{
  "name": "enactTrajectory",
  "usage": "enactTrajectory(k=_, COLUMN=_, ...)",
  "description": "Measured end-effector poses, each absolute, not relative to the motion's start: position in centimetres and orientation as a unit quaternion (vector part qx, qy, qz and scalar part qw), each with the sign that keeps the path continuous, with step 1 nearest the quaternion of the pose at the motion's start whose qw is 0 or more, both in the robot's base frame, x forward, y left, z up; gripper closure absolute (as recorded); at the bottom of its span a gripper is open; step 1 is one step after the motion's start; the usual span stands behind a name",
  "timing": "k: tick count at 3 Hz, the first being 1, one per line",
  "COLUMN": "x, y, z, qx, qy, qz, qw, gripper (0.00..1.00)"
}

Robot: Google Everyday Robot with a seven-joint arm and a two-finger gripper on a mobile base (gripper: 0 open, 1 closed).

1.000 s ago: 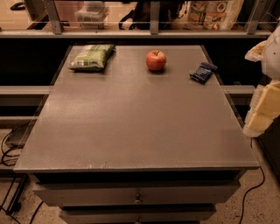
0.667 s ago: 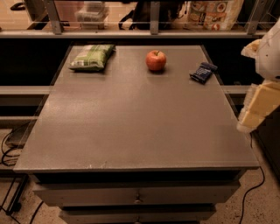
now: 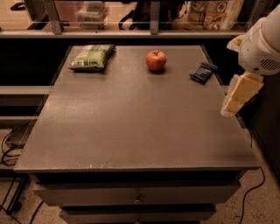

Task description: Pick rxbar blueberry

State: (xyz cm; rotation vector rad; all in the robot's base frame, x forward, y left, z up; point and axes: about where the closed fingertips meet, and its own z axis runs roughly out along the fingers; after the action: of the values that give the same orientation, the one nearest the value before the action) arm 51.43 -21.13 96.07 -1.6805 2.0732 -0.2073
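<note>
The rxbar blueberry (image 3: 203, 72) is a small dark navy bar lying flat at the far right of the grey table (image 3: 131, 122). A red apple (image 3: 156, 60) stands to its left, and a green snack bag (image 3: 92, 57) lies at the far left. My gripper (image 3: 238, 94) hangs at the right edge of the view, over the table's right edge, nearer to me than the bar and a little to its right. It is cream-coloured and holds nothing that I can see.
A railing and a shelf with packaged goods (image 3: 214, 13) run behind the table. Drawers (image 3: 138, 199) are below the tabletop. Cables lie on the floor at left (image 3: 8, 148) and right.
My gripper has moved a little to the left, closer over the table's right edge. The bar, apple and bag have not moved.
</note>
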Motion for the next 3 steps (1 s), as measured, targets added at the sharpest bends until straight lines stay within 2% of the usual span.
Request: enactTrajectory(k=3, x=60.0, y=-22.9, z=93.0, qx=-0.624, qy=0.751, qz=0.014, qw=0.217, gripper=0.0)
